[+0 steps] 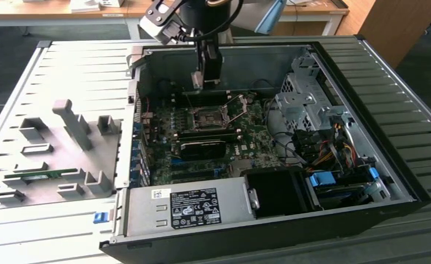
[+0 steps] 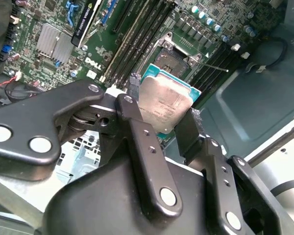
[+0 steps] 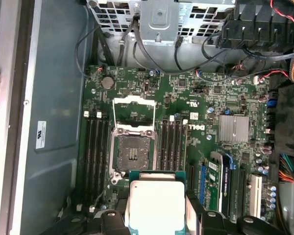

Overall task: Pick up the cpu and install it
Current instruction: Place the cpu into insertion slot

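Hand point(image 2: 164, 110): black linkage fingers point(image 2: 132, 122) wide apart on two opposite edges of the cpu. In the exterior view the hand point(image 1: 204, 80) hangs inside the open case.
Cpu point(image 2: 165, 103): held in the hand, silvery lid toward the wrist cameras, green edge showing around it. It is clear of the board and not seated.
Cpu outline: near square, so no marked long axis. In the first wrist view the edges of the cpu point(image 3: 156, 203) run parallel to the socket edges.
Socket point(image 3: 132, 152): empty, with its frame point(image 3: 133, 100) swung open and the lever released.
Key relation: the socket lies just beyond the cpu's free edge, between the cpu and the open frame. In the exterior view the socket point(image 1: 209, 116) sits under the hand and slightly toward the camera. The height gap is still large.
Task state, as judged: pick-up done – placement not done.
Board point(image 3: 206, 98): green, lying flat in the case floor. Memory slots point(image 3: 95, 156) flank the socket on both sides, and a finned heatsink point(image 3: 233, 128) stands well apart.
Case point(image 1: 391, 126): on its side with the panel off. Power supply point(image 1: 186, 209) is at the near end, drive cage point(image 1: 307, 102) on the exterior view's right.
Counter point(image 1: 76, 60): slatted metal. A grey fixture plate point(image 1: 61, 165) beside the case carries a memory stick point(image 1: 39, 175).
Room: floor and other desks behind – no person in view.
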Available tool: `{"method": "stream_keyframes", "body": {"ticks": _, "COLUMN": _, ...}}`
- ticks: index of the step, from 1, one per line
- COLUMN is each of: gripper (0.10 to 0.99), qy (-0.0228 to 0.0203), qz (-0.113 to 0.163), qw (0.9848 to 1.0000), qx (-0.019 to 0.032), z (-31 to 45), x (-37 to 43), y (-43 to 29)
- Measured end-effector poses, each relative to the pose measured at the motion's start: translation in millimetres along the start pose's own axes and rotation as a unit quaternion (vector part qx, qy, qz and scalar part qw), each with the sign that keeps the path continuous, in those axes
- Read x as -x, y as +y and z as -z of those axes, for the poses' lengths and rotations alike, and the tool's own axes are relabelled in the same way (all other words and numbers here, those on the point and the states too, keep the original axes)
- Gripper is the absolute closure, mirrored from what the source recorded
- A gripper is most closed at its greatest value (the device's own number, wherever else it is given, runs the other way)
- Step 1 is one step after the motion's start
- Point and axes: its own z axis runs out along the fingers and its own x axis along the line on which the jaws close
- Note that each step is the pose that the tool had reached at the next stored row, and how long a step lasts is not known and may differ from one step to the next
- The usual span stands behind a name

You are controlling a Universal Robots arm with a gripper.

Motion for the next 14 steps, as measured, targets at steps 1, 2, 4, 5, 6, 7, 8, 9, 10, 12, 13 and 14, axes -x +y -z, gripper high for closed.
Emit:
{"method": "stream_keyframes", "body": {"ticks": 1, "gripper": 0.549, "qy": 0.0000, "qz": -0.001, "qw": 1.0000, "qx": 0.0000, "z": -0.6, "x": 0.0, "y": 0.1}}
{"method": "stream_keyframes", "body": {"ticks": 2, "gripper": 0.549, "qy": -0.0001, "qz": -0.002, "qw": 1.0000, "qx": 0.0001, "z": -1.1, "x": -0.1, "y": 0.2}}
{"method": "stream_keyframes", "body": {"ticks": 4, "gripper": 0.549, "qy": -0.0003, "qz": -0.006, "qw": 1.0000, "qx": 0.0002, "z": -1.7, "x": 0.0, "y": 0.2}}
{"method": "stream_keyframes", "body": {"ticks": 5, "gripper": 0.549, "qy": -0.0004, "qz": -0.007, "qw": 1.0000, "qx": 0.0002, "z": -1.9, "x": 0.0, "y": 0.2}}
{"method": "stream_keyframes", "body": {"ticks": 6, "gripper": 0.549, "qy": -0.0004, "qz": -0.008, "qw": 1.0000, "qx": 0.0003, "z": -2.0, "x": 0.0, "y": 0.2}}
{"method": "stream_keyframes", "body": {"ticks": 7, "gripper": 0.549, "qy": -0.0005, "qz": -0.009, "qw": 1.0000, "qx": 0.0003, "z": -2.1, "x": 0.0, "y": 0.2}}
{"method": "stream_keyframes", "body": {"ticks": 8, "gripper": 0.549, "qy": -0.0004, "qz": -0.010, "qw": 1.0000, "qx": 0.0003, "z": -2.3, "x": -0.1, "y": 0.2}}
{"method": "stream_keyframes", "body": {"ticks": 9, "gripper": 0.549, "qy": -0.0005, "qz": -0.010, "qw": 0.9999, "qx": 0.0004, "z": -2.5, "x": -0.1, "y": 0.2}}
{"method": "stream_keyframes", "body": {"ticks": 10, "gripper": 0.549, "qy": -0.0004, "qz": -0.011, "qw": 0.9999, "qx": 0.0004, "z": -2.8, "x": -0.1, "y": 0.2}}
{"method": "stream_keyframes", "body": {"ticks": 12, "gripper": 0.549, "qy": -0.0005, "qz": -0.012, "qw": 0.9999, "qx": 0.0004, "z": -3.0, "x": -0.1, "y": 0.2}}
{"method": "stream_keyframes", "body": {"ticks": 13, "gripper": 0.549, "qy": -0.0006, "qz": -0.014, "qw": 0.9999, "qx": 0.0005, "z": -3.7, "x": -0.1, "y": 0.6}}
{"method": "stream_keyframes", "body": {"ticks": 14, "gripper": 0.549, "qy": -0.0006, "qz": -0.014, "qw": 0.9999, "qx": 0.0005, "z": -3.9, "x": 0.0, "y": 0.6}}
